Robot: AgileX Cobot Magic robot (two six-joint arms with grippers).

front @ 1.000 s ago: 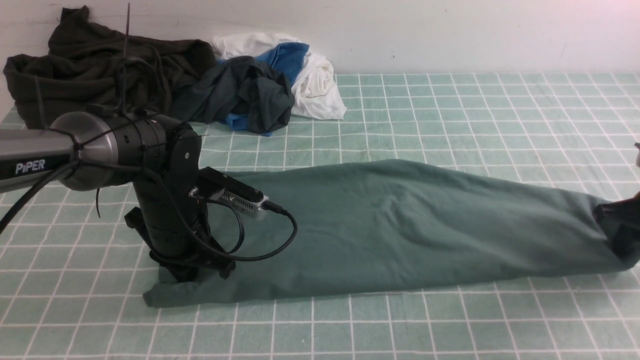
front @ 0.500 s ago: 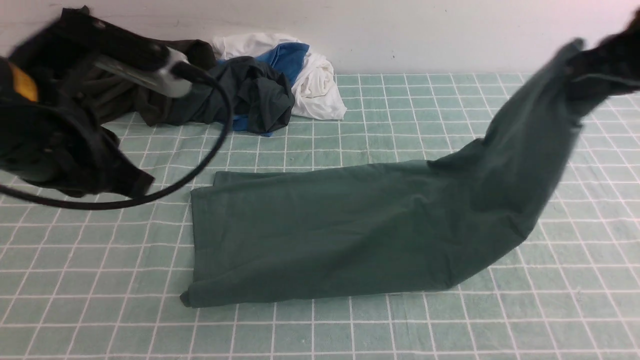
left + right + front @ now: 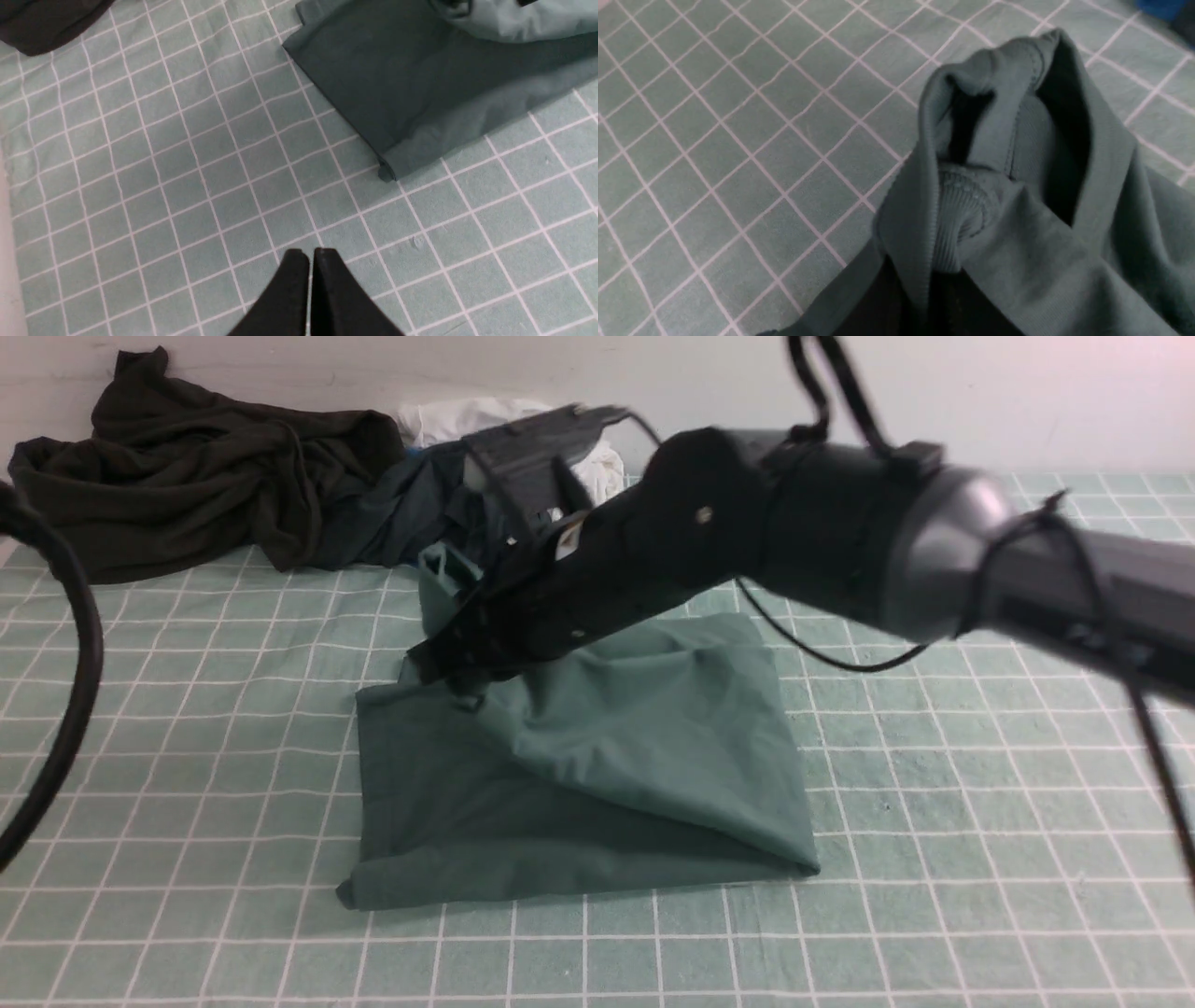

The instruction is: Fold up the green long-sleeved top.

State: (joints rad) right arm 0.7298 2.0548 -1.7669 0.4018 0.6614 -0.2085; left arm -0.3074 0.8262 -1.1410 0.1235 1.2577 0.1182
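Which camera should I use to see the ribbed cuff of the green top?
The right wrist view: the ribbed cuff of the green top shows close up there, ribs distinct. The front view shows the top but no clear ribbing. The left wrist view shows only part of the top, no cuff discernible.

Our right arm reaches leftward below the pale wall
Our left gripper hangs shut, well apart from that wall.
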